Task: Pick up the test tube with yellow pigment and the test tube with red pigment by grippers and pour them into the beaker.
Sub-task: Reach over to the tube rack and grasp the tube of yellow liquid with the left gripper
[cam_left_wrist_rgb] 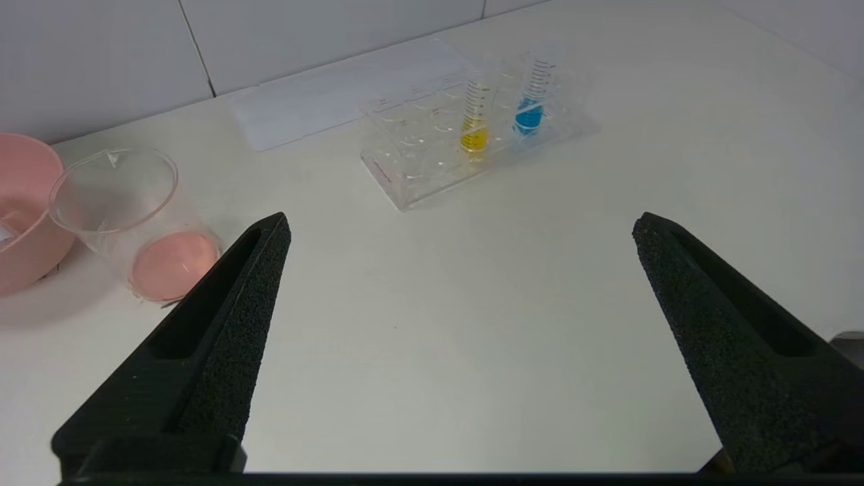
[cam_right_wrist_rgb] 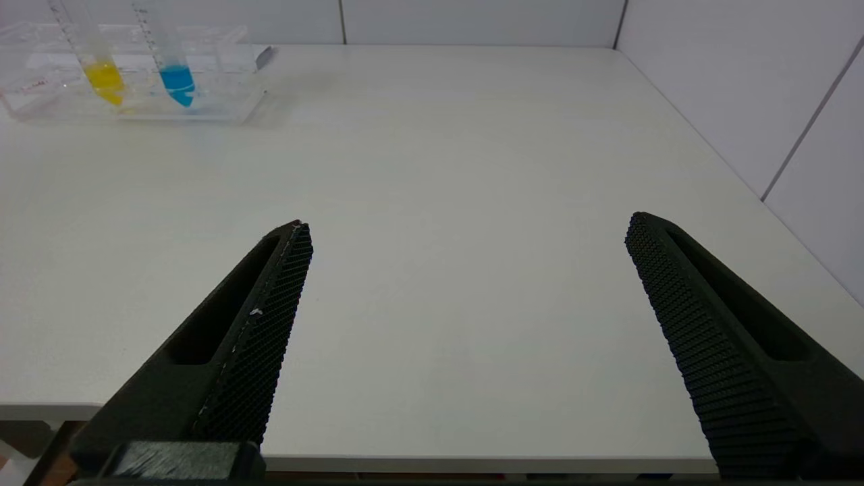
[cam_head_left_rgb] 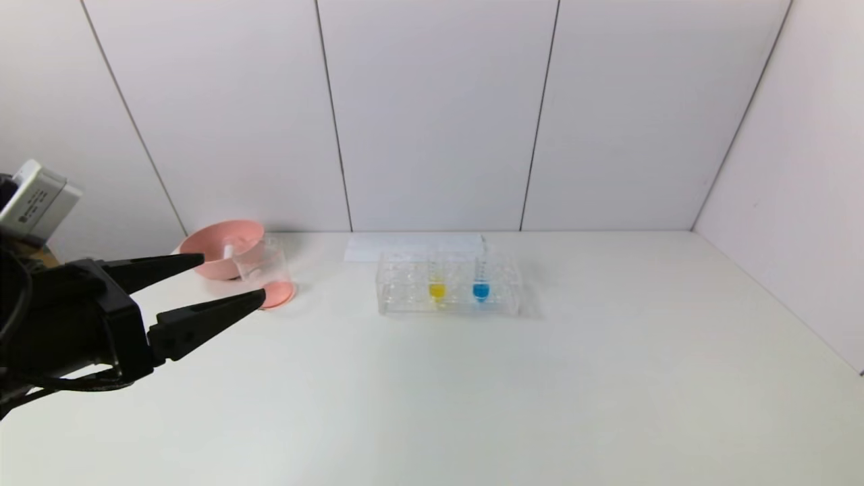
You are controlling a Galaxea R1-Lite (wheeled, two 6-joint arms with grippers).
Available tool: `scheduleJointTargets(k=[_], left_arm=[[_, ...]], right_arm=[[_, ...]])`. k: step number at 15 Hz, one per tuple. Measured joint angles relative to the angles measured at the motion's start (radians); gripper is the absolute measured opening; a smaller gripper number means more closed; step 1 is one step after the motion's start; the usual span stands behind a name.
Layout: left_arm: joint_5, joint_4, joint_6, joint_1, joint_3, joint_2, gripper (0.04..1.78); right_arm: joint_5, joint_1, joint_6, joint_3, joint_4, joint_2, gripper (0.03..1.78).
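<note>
Matt white tabletop [cam_head_left_rgb: 472, 391]; clear glossy plastic tube rack [cam_head_left_rgb: 405, 300]; transparent smooth beaker [cam_head_left_rgb: 260, 266]; glossy pink plastic bowl [cam_head_left_rgb: 209, 246]; black left gripper [cam_left_wrist_rgb: 459, 226] and right gripper [cam_right_wrist_rgb: 466, 226], matt, with rough, finely textured fingers [cam_right_wrist_rgb: 270, 337].

Bright, even overhead light; soft faint shadows; sharp focus.

White table [cam_head_left_rgb: 540, 391] against white panelled walls [cam_head_left_rgb: 439, 115].

No readable text anywhere. Test tube with yellow pigment [cam_left_wrist_rgb: 475, 115] and the blue-liquid tube [cam_left_wrist_rgb: 532, 94] beside it in the rack [cam_left_wrist_rgb: 405, 169] carry graduation ticks, digits illegible. Rack has faint red print, unreadable.
</note>
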Motion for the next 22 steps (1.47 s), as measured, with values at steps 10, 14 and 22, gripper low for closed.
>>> scheduleJointTargets(k=[10,14,22], left_arm=[[0.000,-0.328,0.003,-0.099,-0.028,0.294,1.77],[-0.002,-0.343,0.005,-0.131,-0.062,0.393,1.77],[0.022,-0.384,0.007,-0.231,-0.158,0.563,1.77]], right_arm=[[0.000,0.000,0.000,0.000,0.000,0.000,1.70],[-0.001,0.000,0.000,0.000,0.000,0.000,1.70],[0.000,0.000,0.000,0.000,0.000,0.000,1.70]])
